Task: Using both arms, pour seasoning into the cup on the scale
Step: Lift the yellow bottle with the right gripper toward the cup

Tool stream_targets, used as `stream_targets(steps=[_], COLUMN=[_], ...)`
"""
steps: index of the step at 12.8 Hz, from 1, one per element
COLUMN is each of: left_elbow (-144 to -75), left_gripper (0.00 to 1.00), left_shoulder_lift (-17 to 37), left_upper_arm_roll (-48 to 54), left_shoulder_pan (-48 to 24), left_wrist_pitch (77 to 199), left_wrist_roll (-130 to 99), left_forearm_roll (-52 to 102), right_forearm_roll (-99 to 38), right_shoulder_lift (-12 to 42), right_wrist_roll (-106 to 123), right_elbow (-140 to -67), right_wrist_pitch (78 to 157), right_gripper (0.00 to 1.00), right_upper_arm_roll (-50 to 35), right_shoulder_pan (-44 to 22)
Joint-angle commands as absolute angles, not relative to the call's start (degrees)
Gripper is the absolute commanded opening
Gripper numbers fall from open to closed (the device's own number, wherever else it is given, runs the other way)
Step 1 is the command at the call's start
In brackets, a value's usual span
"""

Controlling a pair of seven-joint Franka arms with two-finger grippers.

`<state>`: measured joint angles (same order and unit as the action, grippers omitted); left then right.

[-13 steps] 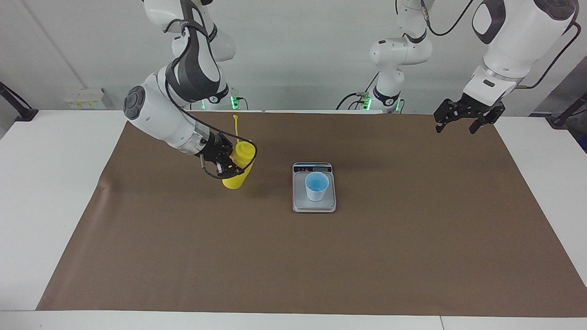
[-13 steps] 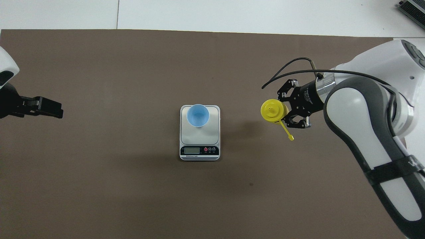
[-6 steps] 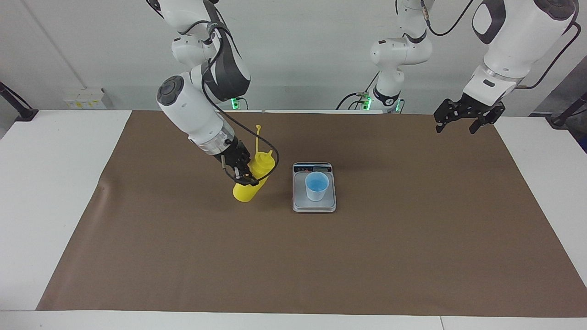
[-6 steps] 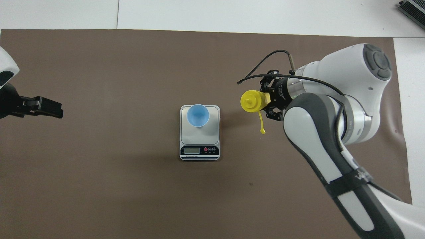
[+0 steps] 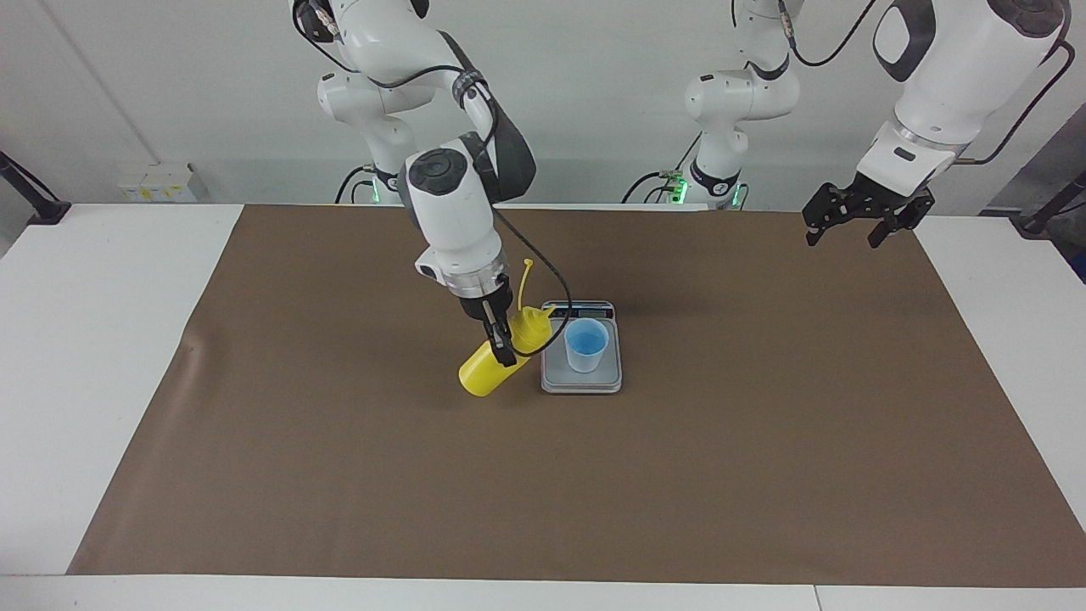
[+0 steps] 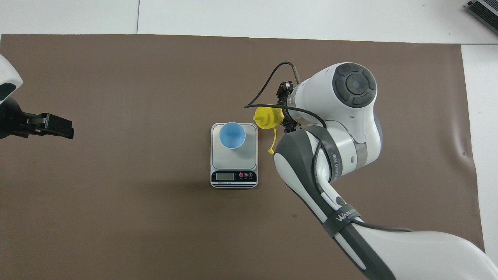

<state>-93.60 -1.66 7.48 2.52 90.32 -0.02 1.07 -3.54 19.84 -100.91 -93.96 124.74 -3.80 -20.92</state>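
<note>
My right gripper [image 5: 502,339] is shut on the seasoning, a yellow squeeze bottle [image 5: 480,376], and holds it off the mat. The bottle [image 6: 266,118] is tilted, and its nozzle points at the cup over the scale's edge toward the right arm's end. Its cap strap [image 6: 273,142] hangs loose. The pale blue cup [image 5: 586,345] stands upright on the silver scale [image 5: 556,373], on the part of the plate [image 6: 233,159] farthest from the robots. In the overhead view the right arm's wrist hides most of its gripper. My left gripper [image 5: 842,239] waits open and empty above the mat at the left arm's end.
A brown mat [image 5: 679,475] covers most of the white table [image 5: 85,339]. The scale's display strip [image 6: 234,176] faces the robots. A dark device [image 6: 484,9] lies at the table's corner farthest from the robots, toward the right arm's end.
The right arm has carried the bottle sideways to the scale and tipped it further, so its nozzle now leans over the scale's edge. The left arm has not moved.
</note>
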Motion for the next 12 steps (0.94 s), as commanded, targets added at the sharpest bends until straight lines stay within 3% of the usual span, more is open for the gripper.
stream_targets(steps=[1,12], left_elbow=[-93.6,-94.0], left_gripper=[1.00,1.00], left_shoulder_lift=[-1.7,-1.9], left_upper_arm_roll=[7.6,7.6], left_shoulder_pan=[2.5,2.5], left_wrist_pitch=[90.8,91.0], left_wrist_roll=[0.4,0.4], left_forearm_roll=[0.3,0.3], right_forearm_roll=[2.8,25.6], right_shoulder_lift=[23.5,24.7], right_wrist_roll=[-106.9,-121.5], right_elbow=[-88.5,-90.1], right_wrist_pitch=[124.8,127.0], right_gripper=[0.00,0.00], right_upper_arm_roll=[-3.8,-4.0], right_shoulder_pan=[-23.2,-27.6])
